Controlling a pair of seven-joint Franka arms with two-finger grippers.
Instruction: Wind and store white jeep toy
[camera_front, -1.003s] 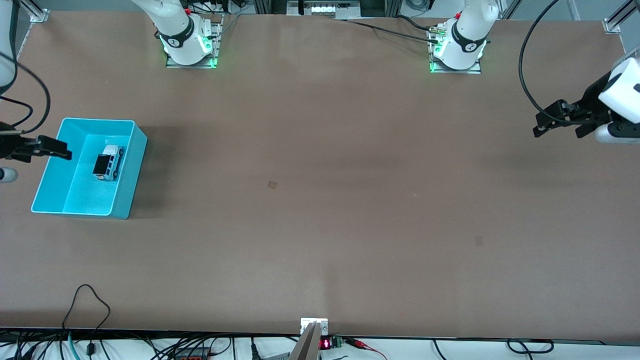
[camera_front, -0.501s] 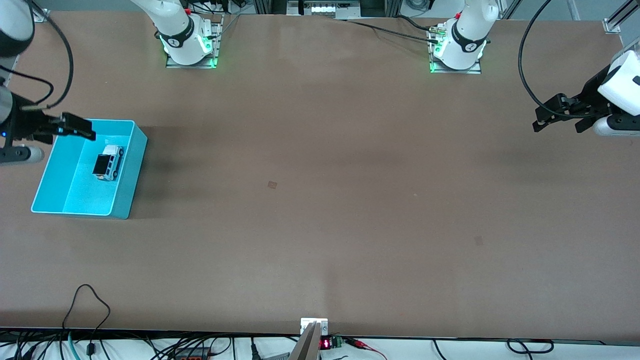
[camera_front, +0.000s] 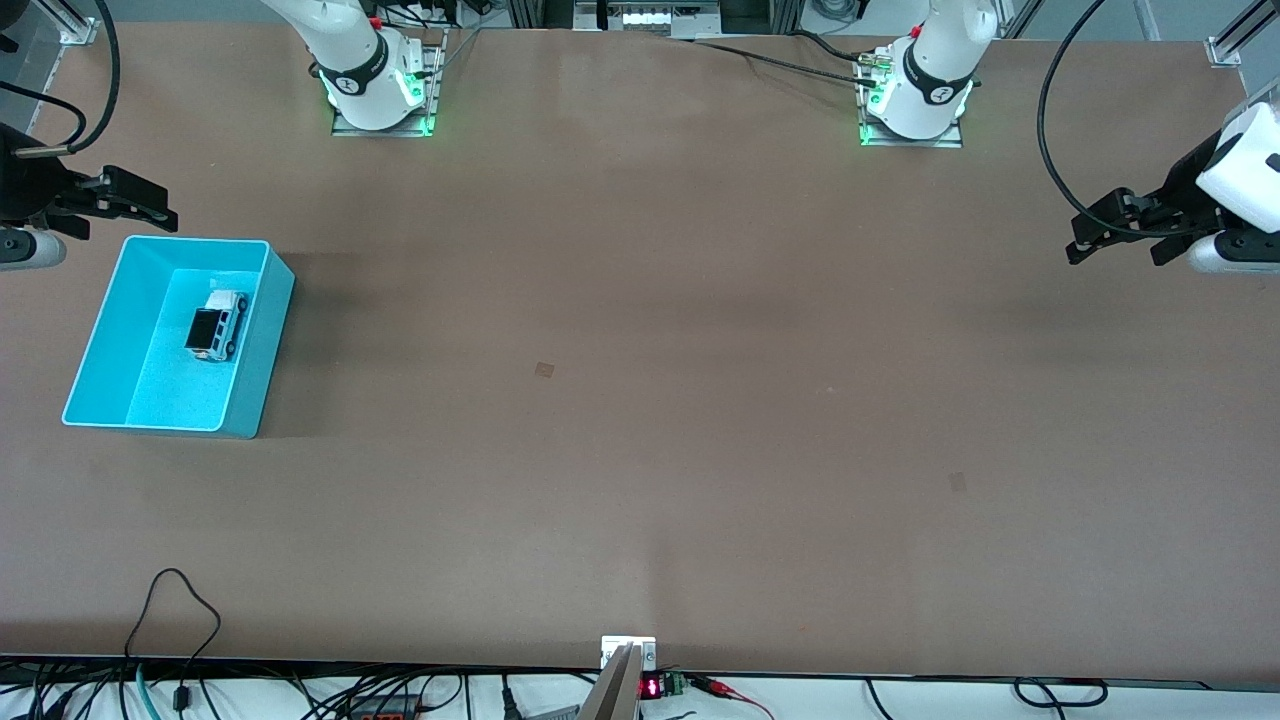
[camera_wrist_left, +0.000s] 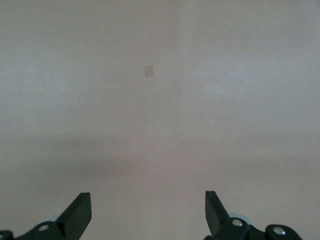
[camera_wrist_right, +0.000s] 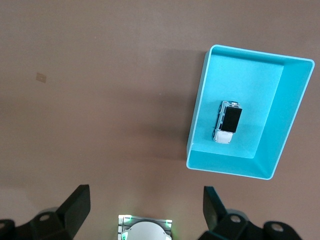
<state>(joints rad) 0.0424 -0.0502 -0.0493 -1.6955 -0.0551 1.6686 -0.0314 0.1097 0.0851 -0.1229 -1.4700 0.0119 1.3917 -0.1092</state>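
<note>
White jeep toy (camera_front: 215, 327) already sits in the turquoise bin (camera_front: 255, 400) — right hand (camera_front: 140, 203), empty with fingers apart, should retreat clear of it; left hand (camera_front: 1115, 232) waits, fingers spread, empty.

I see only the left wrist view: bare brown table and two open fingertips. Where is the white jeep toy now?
Observer: The white jeep toy lies inside the turquoise bin, at the right arm's end of the table.
Operator: Is any gripper holding it?
Observer: No. The right gripper is open and empty, in the air over the table beside the bin's rim that is farther from the front camera.
Operator: And my own left gripper?
Observer: The left gripper hangs open over the left arm's end of the table, with nothing under it.
</note>
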